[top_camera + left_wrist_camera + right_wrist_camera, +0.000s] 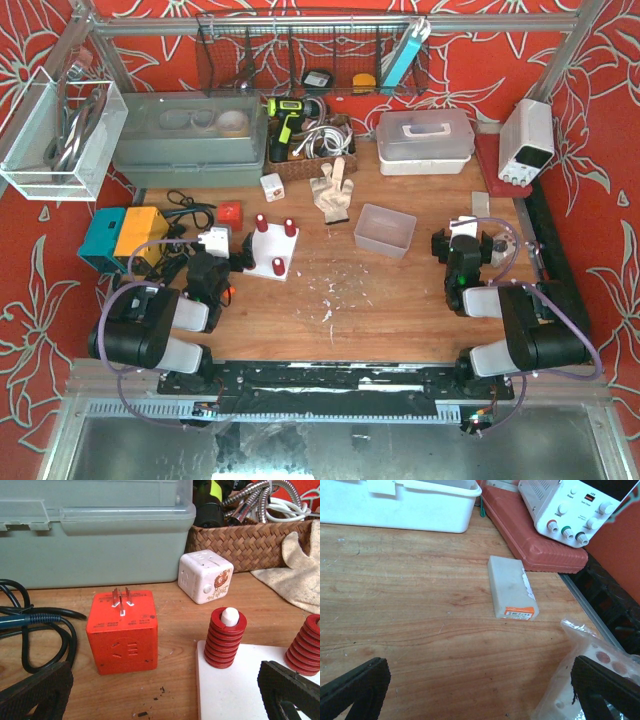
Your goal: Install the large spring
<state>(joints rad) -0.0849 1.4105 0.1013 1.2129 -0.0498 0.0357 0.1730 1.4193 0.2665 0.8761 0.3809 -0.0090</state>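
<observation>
We are finding 3 red springs (pixel 278 266) seated on the white plate (pixel 265 250), so installing seems nearly done, with left fingers (pixel 35 692) and right fingers (pixel 352 687) hanging spread, empty.

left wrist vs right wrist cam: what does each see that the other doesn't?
Left wrist only: orange plug cube, white cube, red springs on a white base, grey box, basket.
Right wrist only: labelled white block, power supply, red case, plastic bag.
Both: wood table, and an open, empty hand, left hand and right hand.
</observation>
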